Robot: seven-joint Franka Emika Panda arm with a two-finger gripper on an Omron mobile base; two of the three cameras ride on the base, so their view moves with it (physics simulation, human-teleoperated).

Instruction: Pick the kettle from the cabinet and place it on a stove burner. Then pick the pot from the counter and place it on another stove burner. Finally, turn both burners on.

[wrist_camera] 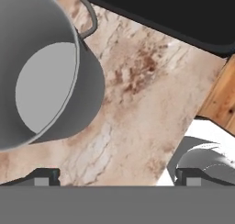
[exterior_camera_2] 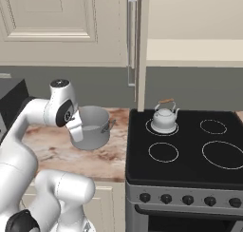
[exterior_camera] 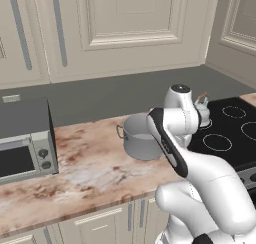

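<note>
Two dark fingertips of the gripper [wrist_camera: 117, 175] stand as wide apart as they go, with nothing between them, looking down on bare counter [wrist_camera: 137, 94]. The pot [wrist_camera: 41, 71] sits off to one side of the fingers rather than under them; its near wall and rim are closest, and one loop handle [wrist_camera: 89, 21] juts out on the side toward the black stove [wrist_camera: 183, 16]. From the base views the hand hangs just above the pot's rim on its front side, close to it but not touching as far as I can tell.

Kettle [exterior_camera_2: 164, 117] is already standing on the rear burner nearest the counter, beyond the pot from the hand, so the step in hand is judged to be the pot pick-up.

To do it well, the hand should shift sideways until one finger is inside the pot's wall and the other outside, then drop straight down over the rim before closing. Straddling the thin wall looks safer than trying for the small handle, which would probably slip. The pot is wide and likely heavy to one side once gripped at the rim, so a firm, deep bite and a slow, level lift should keep it from swinging. The front burner [exterior_camera_2: 163, 151] beside the kettle's is the nearest free one; the carry should clear the stove's edge and stay away from the kettle.
</note>
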